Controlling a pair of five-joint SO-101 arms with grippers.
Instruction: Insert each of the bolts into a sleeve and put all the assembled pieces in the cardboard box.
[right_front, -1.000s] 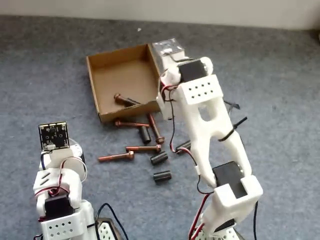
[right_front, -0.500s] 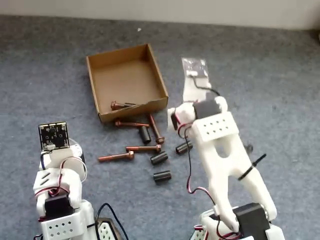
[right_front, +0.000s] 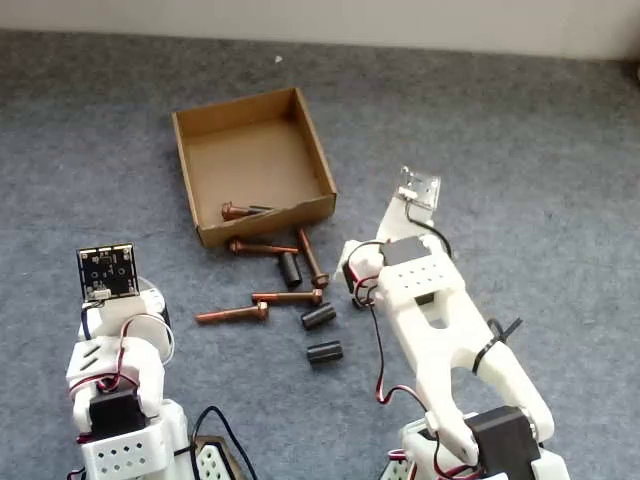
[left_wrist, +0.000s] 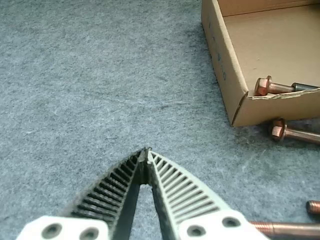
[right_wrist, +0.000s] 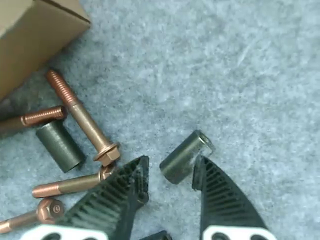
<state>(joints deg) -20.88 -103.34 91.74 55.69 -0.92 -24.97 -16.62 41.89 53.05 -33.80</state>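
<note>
The cardboard box (right_front: 255, 160) lies open at the back, with one bolt in a sleeve (right_front: 245, 211) against its near wall. Loose copper bolts (right_front: 288, 296) and dark sleeves (right_front: 318, 317) are scattered on the carpet in front of it. My right gripper (right_wrist: 170, 170) is open, low over the carpet, its fingers either side of a dark sleeve (right_wrist: 186, 156) at the right of the pile. In the high view the right arm (right_front: 420, 290) covers that spot. My left gripper (left_wrist: 145, 152) is shut and empty, off to the left of the box (left_wrist: 250, 50).
Grey carpet covers the whole floor. In the right wrist view a bolt (right_wrist: 82, 117) and another sleeve (right_wrist: 60, 146) lie just beside the open fingers, with the box corner (right_wrist: 35, 30) beyond. The left arm (right_front: 110, 300) stays folded at the near left.
The right arm has drawn back from over the box and come down over the sleeve at the right of the pile. The left arm has not moved.
</note>
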